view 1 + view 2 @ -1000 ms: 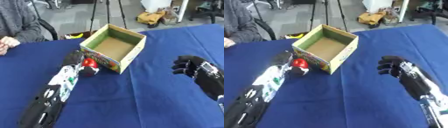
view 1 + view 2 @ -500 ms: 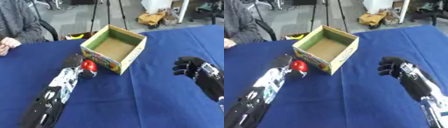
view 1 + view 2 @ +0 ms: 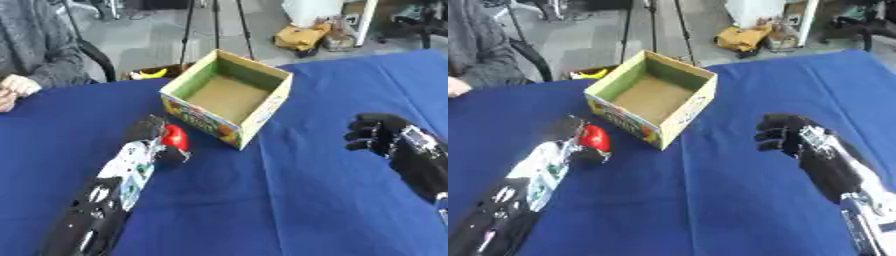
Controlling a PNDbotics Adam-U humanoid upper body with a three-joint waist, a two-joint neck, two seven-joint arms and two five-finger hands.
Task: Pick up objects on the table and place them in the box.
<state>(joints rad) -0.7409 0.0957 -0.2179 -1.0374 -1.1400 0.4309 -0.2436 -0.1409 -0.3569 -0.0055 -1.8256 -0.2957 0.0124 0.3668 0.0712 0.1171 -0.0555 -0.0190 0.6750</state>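
Observation:
A small red object (image 3: 175,137) sits in my left hand (image 3: 150,133), whose fingers curl round it just left of the box's near corner, a little above the blue table. The open cardboard box (image 3: 229,95) with green inner walls stands at the table's middle back and holds nothing that I can see. My right hand (image 3: 785,134) hovers over the table to the right of the box with its fingers mostly open and nothing in them.
The blue tablecloth (image 3: 289,200) covers the whole table. A person in grey sits at the far left edge, a hand (image 3: 12,87) resting on the table. Tripod legs and a yellow bag stand on the floor behind.
My left hand with the red object has sunk slightly and stays beside the box. The right hand has barely moved.

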